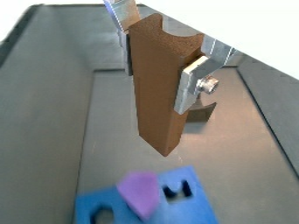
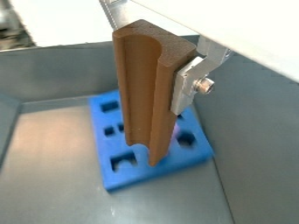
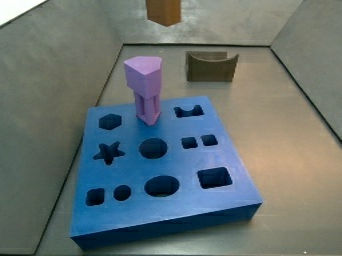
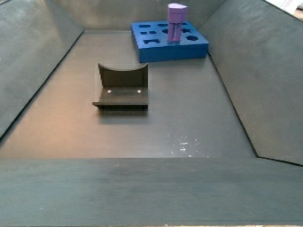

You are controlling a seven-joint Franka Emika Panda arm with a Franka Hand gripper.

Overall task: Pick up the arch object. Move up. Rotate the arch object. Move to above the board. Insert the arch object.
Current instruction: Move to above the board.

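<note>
My gripper [image 1: 160, 66] is shut on the arch object [image 1: 156, 92], a tall orange-brown prism with a curved groove in its top end. It hangs upright between the silver fingers [image 1: 191, 83], well above the floor. Both wrist views show it, also here [image 2: 145, 87]. In a side view only its lower end [image 3: 163, 10] shows at the top edge, high above the far end of the bin. The blue board [image 3: 167, 195] with shaped holes lies on the floor and shows in both side views [image 4: 151, 46] and both wrist views [image 2: 135, 171].
A purple peg [image 3: 144, 88] stands upright in the board, also seen here [image 4: 176, 21] and here [image 1: 140, 193]. A squat dark olive notched block [image 3: 210, 65] sits on the floor beyond the board, also here [image 4: 122, 89]. Sloping grey bin walls [image 4: 35, 71] surround everything.
</note>
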